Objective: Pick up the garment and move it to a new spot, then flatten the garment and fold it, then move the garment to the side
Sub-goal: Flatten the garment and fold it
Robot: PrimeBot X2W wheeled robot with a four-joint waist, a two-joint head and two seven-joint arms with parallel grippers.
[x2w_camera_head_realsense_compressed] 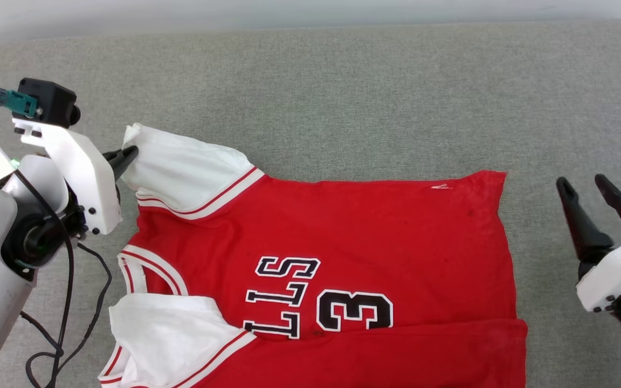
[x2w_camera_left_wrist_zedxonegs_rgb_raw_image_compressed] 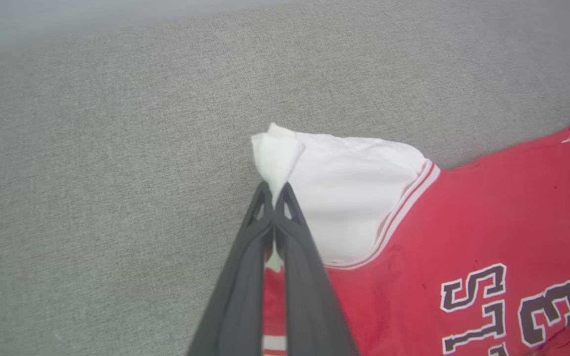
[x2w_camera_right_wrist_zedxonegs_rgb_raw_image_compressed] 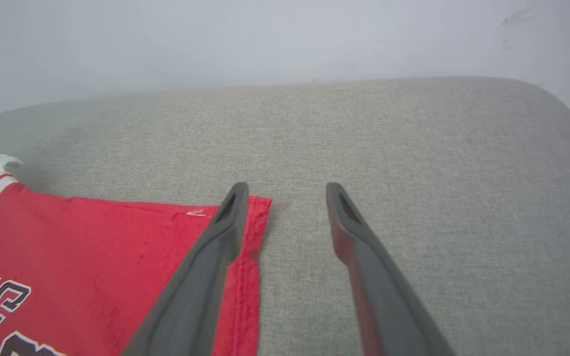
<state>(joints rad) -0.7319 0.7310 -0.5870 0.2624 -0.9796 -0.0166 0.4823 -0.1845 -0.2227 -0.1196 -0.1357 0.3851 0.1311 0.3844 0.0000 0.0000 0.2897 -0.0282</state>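
Observation:
The garment point(x2w_camera_head_realsense_compressed: 343, 237), a red jersey with white sleeves, striped trim and a black number 3, lies spread on the grey fabric surface point(x2w_camera_head_realsense_compressed: 343, 81), collar to the left. Its near long edge is folded over the body. My left gripper point(x2w_camera_head_realsense_compressed: 130, 153) is shut on the tip of the far white sleeve point(x2w_camera_left_wrist_zedxonegs_rgb_raw_image_compressed: 344, 188), and the pinched cloth sticks out past the fingertips point(x2w_camera_left_wrist_zedxonegs_rgb_raw_image_compressed: 287, 195). At the far right my right gripper point(x2w_camera_head_realsense_compressed: 582, 183) stands open with nothing between its fingers, a little off the hem. In the right wrist view the hem corner point(x2w_camera_right_wrist_zedxonegs_rgb_raw_image_compressed: 258, 212) lies beside the left finger of my right gripper point(x2w_camera_right_wrist_zedxonegs_rgb_raw_image_compressed: 287, 190).
The grey fabric surface point(x2w_camera_right_wrist_zedxonegs_rgb_raw_image_compressed: 413, 148) stretches back to a pale wall point(x2w_camera_head_realsense_compressed: 310, 11). Black cables point(x2w_camera_head_realsense_compressed: 68, 302) hang from my left arm beside the collar. Bare fabric lies behind and to the right of the jersey.

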